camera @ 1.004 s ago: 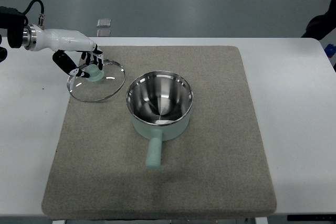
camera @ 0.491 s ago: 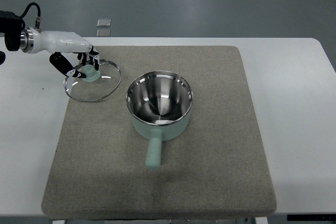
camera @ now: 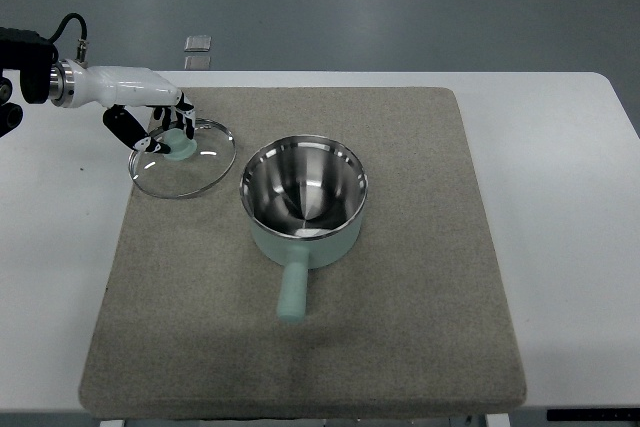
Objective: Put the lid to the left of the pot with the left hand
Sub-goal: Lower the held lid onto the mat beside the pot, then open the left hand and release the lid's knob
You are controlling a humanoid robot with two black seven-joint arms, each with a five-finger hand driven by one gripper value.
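1. The lid (camera: 184, 158) is a round disc of clear glass with a thin metal rim and a small pale green knob at its middle; it lies at the far left part of the mat, left of the pot and apart from it
2. The pot (camera: 304, 199) is a deep round saucepan, shiny steel inside, pale green outside, with a short stubby green handle pointing toward the near edge
3. The mat (camera: 420, 327) is a large square of coarse grey-brown felt-like cloth, covering most of the white smooth worktop (camera: 570, 207)
4. The left hand (camera: 160, 127), white shell with dark jointed fingers, comes in from the left edge on a slim arm with a black cable looped above its wrist; it reaches level across the worktop
5. Its fingers are curled down around the lid's knob, holding it
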